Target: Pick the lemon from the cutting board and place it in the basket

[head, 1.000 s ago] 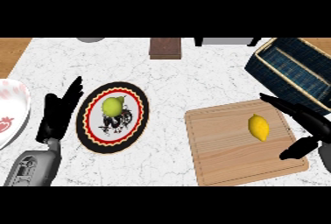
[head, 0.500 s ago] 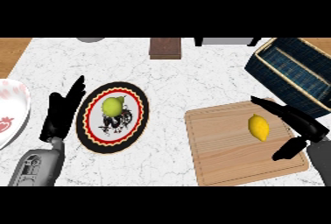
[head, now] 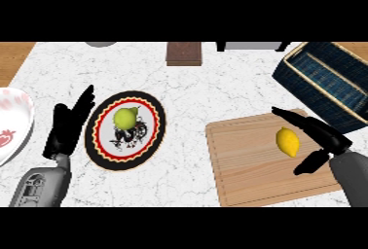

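The lemon point(head: 288, 141) is lying on the cutting board point(head: 248, 168), just off the palm of the right hand point(head: 329, 142), in the gap between its fingers and its thumb. That hand is standing open: the fingers point(head: 293, 116) are stretching out past the lemon's far end and the thumb is pointing in below its near end. Neither is curling round the fruit, and a sliver of board is showing between them and it. So nothing of the task is looking done. The lemon is not yet gripped or lifted. Closing on it, raising it and carrying it over are all left.

The basket point(head: 316, 95) is sitting beyond the right hand's fingertips, up and a little to its outer side, near the board's far corner.

Well apart from all this, the left hand point(head: 68, 127) is resting open with straight fingers, holding nothing. A patterned plate point(head: 97, 146) is lying just beside its inner edge, carrying a green fruit point(head: 126, 117). A white bowl point(head: 10, 129) with a red mark is sitting on its outer side.

No brand, label or readable writing is showing anywhere. The plate is bearing only a dark figure and a zigzag border.
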`<state>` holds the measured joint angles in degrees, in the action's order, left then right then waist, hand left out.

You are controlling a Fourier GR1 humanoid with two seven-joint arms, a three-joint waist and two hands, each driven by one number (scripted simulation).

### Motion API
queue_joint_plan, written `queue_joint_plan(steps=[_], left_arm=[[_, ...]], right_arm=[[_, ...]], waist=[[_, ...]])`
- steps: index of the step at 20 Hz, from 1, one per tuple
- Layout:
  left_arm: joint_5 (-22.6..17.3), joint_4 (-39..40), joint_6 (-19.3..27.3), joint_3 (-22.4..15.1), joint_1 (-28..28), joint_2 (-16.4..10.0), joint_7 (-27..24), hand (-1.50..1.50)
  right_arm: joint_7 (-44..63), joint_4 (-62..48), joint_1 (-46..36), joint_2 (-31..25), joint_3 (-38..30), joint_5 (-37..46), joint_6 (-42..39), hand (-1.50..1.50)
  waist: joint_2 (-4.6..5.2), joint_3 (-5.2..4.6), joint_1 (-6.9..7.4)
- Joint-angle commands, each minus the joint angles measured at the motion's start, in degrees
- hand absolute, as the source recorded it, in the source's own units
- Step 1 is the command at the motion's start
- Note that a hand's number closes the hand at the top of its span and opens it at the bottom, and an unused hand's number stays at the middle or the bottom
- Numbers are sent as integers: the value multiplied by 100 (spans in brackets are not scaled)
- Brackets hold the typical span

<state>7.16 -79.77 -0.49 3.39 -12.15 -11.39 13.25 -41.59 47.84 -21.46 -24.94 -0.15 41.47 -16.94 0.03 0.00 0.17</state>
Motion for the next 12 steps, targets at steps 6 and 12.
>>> queue_joint_plan(steps=[6,12], left_arm=[[-43,-567,-139,7,44,-9,429,0],[126,-240,-43,-37,90,128,150,0]], right_arm=[[-764,-416,199,210,167,621,1293,150],[-445,105,58,44,295,1009,1502,150]], waist=[[-2,6,33],[-9,-1,-21]])
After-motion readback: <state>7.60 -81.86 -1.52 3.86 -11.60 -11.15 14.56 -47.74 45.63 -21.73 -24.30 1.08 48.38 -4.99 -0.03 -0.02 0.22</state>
